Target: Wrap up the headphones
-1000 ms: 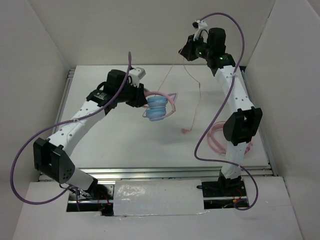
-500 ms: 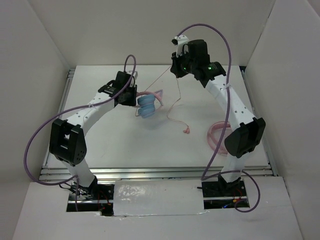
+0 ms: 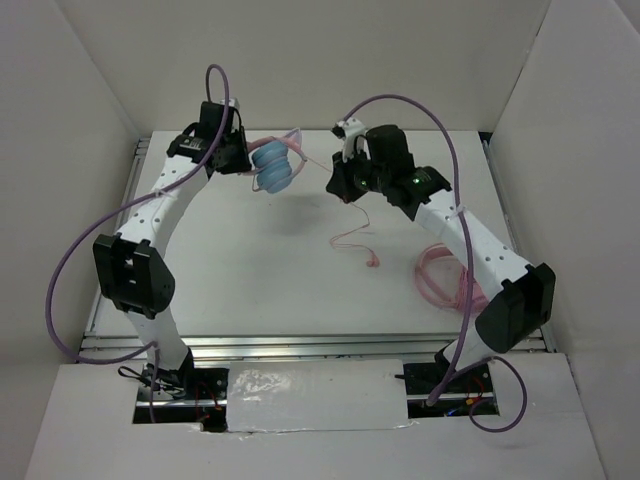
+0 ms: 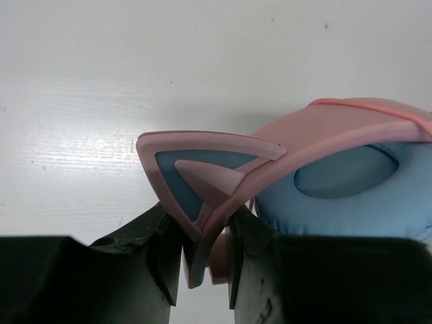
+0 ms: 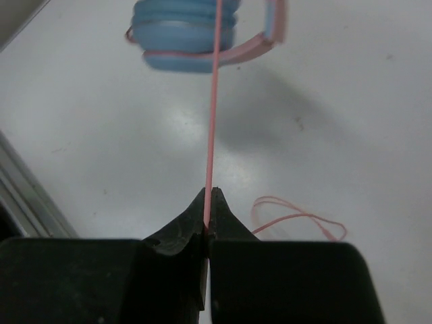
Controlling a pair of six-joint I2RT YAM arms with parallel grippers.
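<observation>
The headphones (image 3: 272,168), with light blue earcups and a pink headband, hang above the table's far side, left of the middle. My left gripper (image 3: 246,160) is shut on them. In the left wrist view its fingers (image 4: 253,266) clamp the pink headband (image 4: 317,145) beside a pointed ear piece, with a blue earcup (image 4: 351,196) to the right. My right gripper (image 3: 336,186) is shut on the thin pink cable (image 5: 213,115), which runs taut from the closed jaws up to the headphones (image 5: 185,34). The cable's loose tail (image 3: 352,240) lies on the table and ends in a plug (image 3: 373,262).
A loose coil of pink cable (image 3: 440,275) lies on the table at the right, beside the right arm. White walls enclose the table on three sides. A metal rail (image 3: 133,170) runs along the left edge.
The left arm has carried the headphones from the table's middle leftward and toward the far wall. The right gripper has come down and leftward with the cable, which now runs taut between them.
</observation>
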